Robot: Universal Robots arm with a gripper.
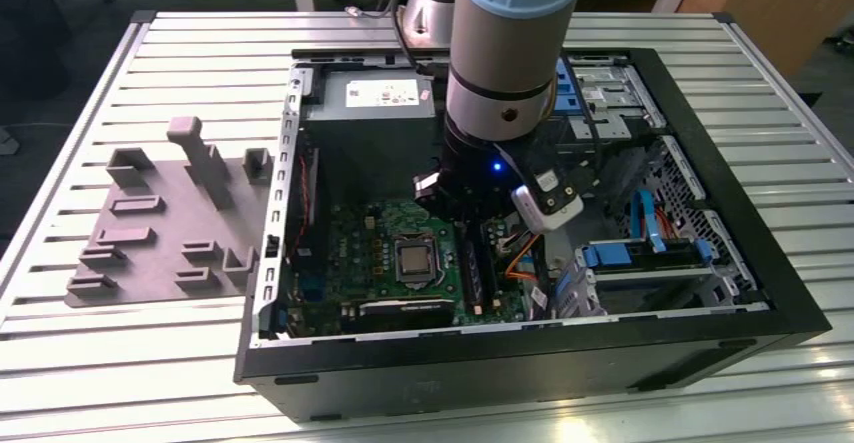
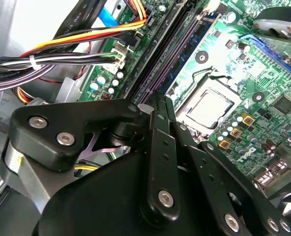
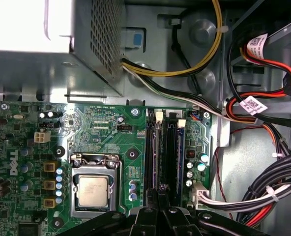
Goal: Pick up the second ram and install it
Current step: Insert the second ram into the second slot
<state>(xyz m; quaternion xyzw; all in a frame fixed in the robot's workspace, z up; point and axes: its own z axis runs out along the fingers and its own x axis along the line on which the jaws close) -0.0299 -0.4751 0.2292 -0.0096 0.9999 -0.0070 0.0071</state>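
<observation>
seating step, i'd judge: tool [image 2: 158,105] sits closed right over the long black slots [image 3: 162,152] beside the processor [image 3: 94,189]; second ram [image 3: 179,155] looks slotted; next calls for even downward pressure

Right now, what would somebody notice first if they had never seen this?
The big grey robot arm reaching down into the open computer case on the slatted table. Below it lies the green motherboard with its shiny square processor, and the black gripper sits over the long memory slots.
</observation>
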